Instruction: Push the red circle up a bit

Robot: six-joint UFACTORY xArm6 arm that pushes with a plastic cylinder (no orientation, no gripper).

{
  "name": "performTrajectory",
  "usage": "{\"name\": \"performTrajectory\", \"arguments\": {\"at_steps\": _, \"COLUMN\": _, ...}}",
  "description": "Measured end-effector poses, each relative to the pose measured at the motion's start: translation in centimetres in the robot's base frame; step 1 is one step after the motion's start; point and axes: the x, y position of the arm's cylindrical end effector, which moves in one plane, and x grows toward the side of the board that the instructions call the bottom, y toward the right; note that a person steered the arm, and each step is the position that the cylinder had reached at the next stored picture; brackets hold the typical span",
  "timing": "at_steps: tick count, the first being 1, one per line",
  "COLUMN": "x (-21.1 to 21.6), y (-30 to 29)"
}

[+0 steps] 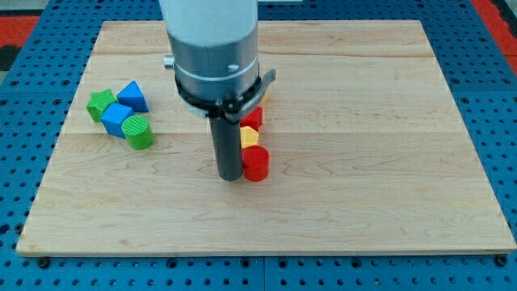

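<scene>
Red circle [256, 162] sits a little below the middle of the bench [363, 162], a short upright cylinder with a flat round top and a glossy red side. No container stands on the bench; every block lies straight on the pale wooden boards. My tip [230, 177] rests just beside the red circle on the view's left, touching it or very nearly so, with the dark rod rising from there into the grey arm body. The arm carries no jaws at all, only this rod, so nothing is being gripped.

Directly toward the view's top from the red circle, a yellow block [249, 137] lies touching it, and above that a second red block [253, 118] follows in the same line; both are partly hidden by the rod, but the yellow one's many-sided top can be made out. These two lie in the way upward.

Well apart at the view's left a cluster holds a green star [100, 103], a blue triangle [132, 96], a blue cube [116, 120] and a green cylinder [139, 132], packed close together.
</scene>
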Motion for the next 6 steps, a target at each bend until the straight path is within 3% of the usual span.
{"name": "performTrajectory", "arguments": {"at_steps": 1, "x": 4.2, "y": 0.7}}
{"name": "performTrajectory", "arguments": {"at_steps": 2, "x": 5.9, "y": 5.2}}
{"name": "performTrajectory", "arguments": {"at_steps": 3, "x": 2.3, "y": 5.8}}
{"name": "performTrajectory", "arguments": {"at_steps": 4, "x": -0.9, "y": 1.9}}
{"name": "performTrajectory", "arguments": {"at_steps": 6, "x": -0.3, "y": -0.9}}
